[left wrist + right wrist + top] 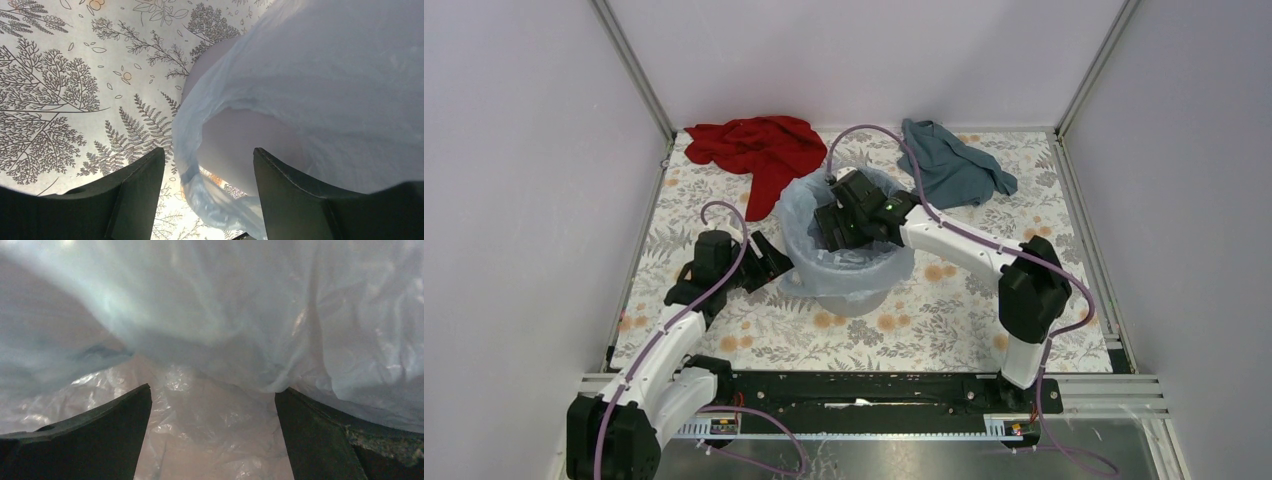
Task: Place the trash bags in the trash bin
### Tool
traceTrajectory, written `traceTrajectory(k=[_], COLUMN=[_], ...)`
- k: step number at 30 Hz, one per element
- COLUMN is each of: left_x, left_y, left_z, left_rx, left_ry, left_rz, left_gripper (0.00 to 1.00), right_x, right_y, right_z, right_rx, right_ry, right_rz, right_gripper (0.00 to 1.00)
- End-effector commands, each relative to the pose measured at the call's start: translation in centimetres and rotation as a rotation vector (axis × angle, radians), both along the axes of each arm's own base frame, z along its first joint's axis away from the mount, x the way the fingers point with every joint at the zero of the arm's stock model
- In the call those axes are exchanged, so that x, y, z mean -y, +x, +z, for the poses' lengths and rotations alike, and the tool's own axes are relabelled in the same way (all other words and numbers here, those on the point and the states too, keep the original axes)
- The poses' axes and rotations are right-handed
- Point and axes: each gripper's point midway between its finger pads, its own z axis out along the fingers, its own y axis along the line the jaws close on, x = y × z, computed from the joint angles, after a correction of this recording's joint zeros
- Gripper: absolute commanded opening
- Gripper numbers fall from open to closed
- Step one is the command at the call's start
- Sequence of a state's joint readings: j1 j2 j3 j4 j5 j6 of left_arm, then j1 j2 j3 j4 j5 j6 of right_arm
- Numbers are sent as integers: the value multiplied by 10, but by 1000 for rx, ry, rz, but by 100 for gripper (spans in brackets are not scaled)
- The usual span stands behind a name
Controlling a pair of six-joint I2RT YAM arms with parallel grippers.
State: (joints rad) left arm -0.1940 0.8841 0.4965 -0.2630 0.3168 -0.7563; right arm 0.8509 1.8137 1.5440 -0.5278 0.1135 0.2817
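Note:
The light grey trash bin (860, 298) stands mid-table. The pale blue trash bag (798, 206) lines it, its film folded out over the rim. My right gripper (835, 236) reaches down inside the bin. In the right wrist view it (212, 396) stands wide open, with only wrinkled bag film (225, 305) ahead and below. My left gripper (776, 263) is just outside the bin's left wall. In the left wrist view it (207, 167) is open. A loose fold of the bag (310, 75) hangs between the fingers without being pinched, with the bin wall (240, 142) behind it.
A red cloth (759, 150) lies at the back left, close to the bin. A teal-blue cloth (949, 165) lies at the back right. White enclosure walls close in the floral table cover (944, 300) on three sides.

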Motion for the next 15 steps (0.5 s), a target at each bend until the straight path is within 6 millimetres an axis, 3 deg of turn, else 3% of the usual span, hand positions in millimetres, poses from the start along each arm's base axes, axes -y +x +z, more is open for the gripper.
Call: traceTrajectory(k=[1, 4, 10, 15], left_x=[5, 7, 10, 13], left_y=[-2, -4, -7, -5], left_z=[6, 4, -6, -7], left_rx=[30, 24, -5, -2], left_ry=[-26, -31, -31, -44], left_rz=[-23, -34, -59, -67], left_gripper=[70, 71, 70, 70], right_x=[-1, 1, 9, 16], right_y=[10, 10, -4, -16], right_z=[-26, -18, 35, 65], right_rx=[39, 37, 69, 66], right_ry=[-32, -50, 26, 52], right_rz=[-43, -41, -33, -15], right_gripper=[100, 100, 100, 100])
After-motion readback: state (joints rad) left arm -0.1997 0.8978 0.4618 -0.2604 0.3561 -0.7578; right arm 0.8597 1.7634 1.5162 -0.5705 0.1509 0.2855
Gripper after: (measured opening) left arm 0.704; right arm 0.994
